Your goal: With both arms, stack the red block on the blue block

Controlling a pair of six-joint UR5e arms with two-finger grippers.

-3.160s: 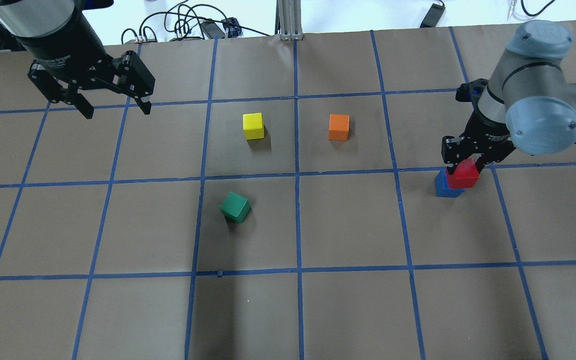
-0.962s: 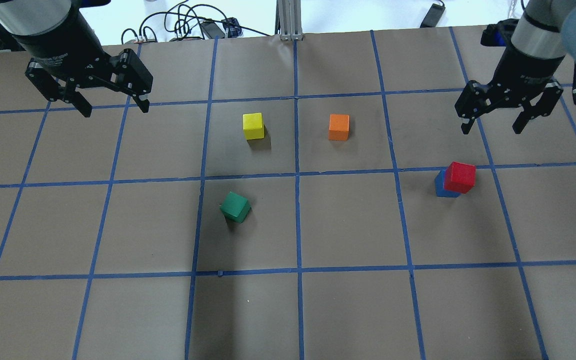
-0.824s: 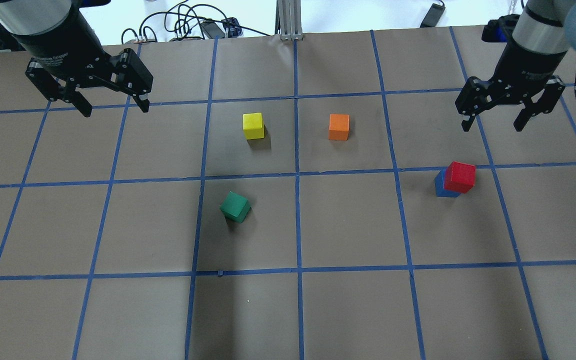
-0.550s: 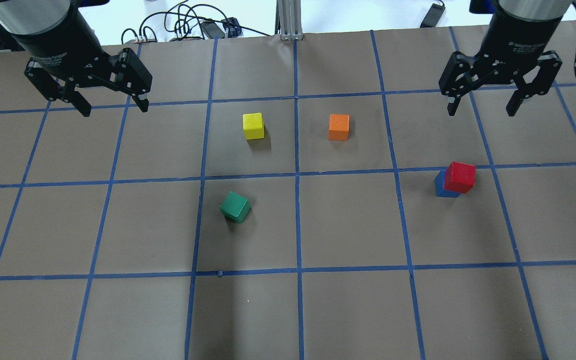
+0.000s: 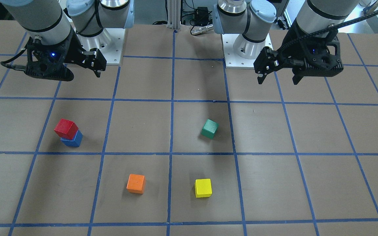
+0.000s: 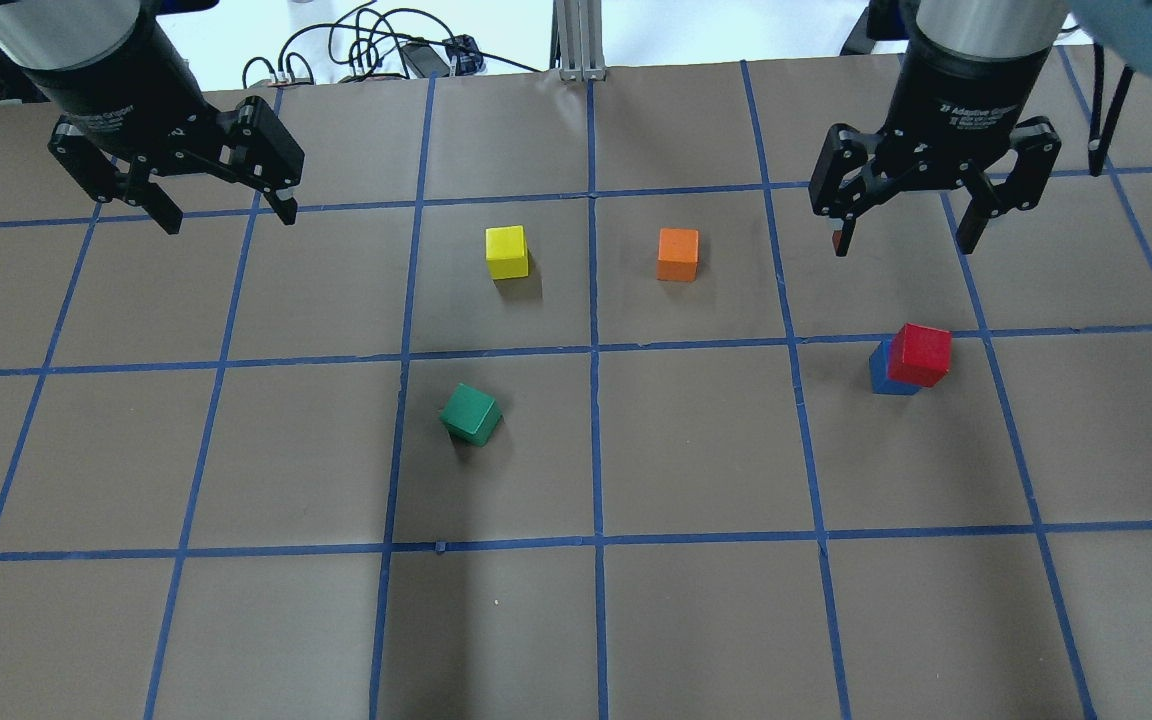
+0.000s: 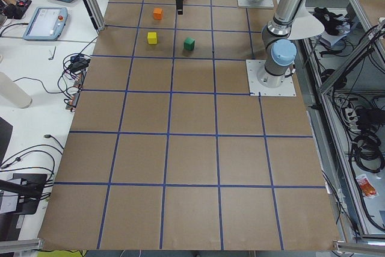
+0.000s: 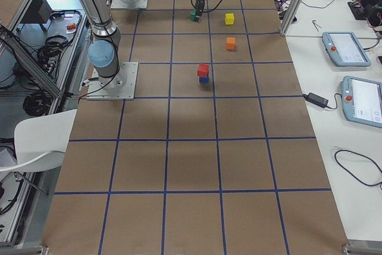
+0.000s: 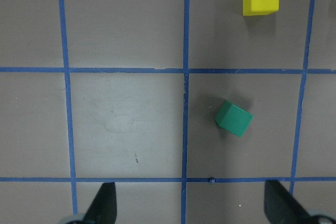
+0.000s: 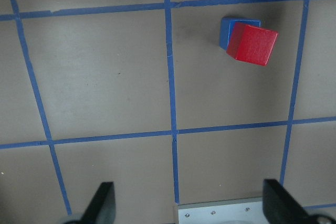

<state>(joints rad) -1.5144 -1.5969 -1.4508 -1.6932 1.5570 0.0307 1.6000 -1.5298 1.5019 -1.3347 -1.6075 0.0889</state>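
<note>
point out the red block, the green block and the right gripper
red block (image 6: 922, 347): overhead view, top face
green block (image 6: 469, 408): overhead view, top face
right gripper (image 6: 903, 244): overhead view, midway between its open fingertips

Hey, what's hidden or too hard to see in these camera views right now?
1. Blue block: in the overhead view, the red block on top covers most of it.
2. Left gripper and right gripper: in the wrist views only the fingertips show, and the bottom edge cuts off the rest.
3. Exterior left view: the stacked blocks are too small to judge their alignment.
</note>
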